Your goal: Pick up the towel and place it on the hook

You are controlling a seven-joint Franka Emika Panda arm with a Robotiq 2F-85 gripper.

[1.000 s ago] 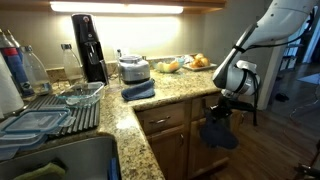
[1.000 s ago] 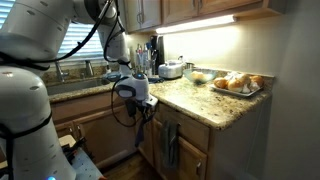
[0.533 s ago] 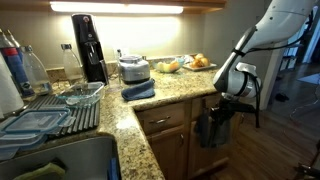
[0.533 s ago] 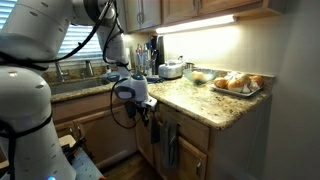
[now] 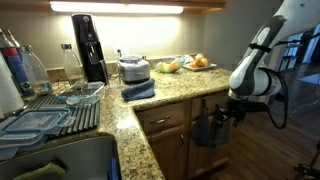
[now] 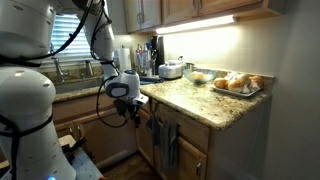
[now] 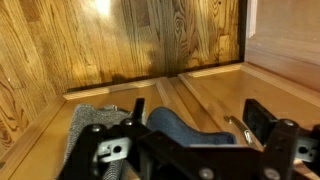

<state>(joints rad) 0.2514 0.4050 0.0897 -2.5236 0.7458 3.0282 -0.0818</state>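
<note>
The arm [image 5: 262, 52] is built of smooth, glossy white rounded shells, with dark grey rings at the joints. In an exterior view its nearest links [image 6: 25, 95] look large and bulbous. The wrist housing [image 6: 122, 88] is white with a darker face. A thin black cable [image 6: 100, 105] runs in a loose loop beside it. The gripper [image 5: 232, 110] is matte black and angular. In the wrist view its fingers [image 7: 262, 118] are blocky black pieces, with pale silvery screw heads [image 7: 108, 150] on the knuckles.

towel [image 5: 208, 131]: on cabinet [image 5: 165, 142] front, under counter [image 5: 165, 98] | end effector [image 5: 231, 113]: beside towel
</note>
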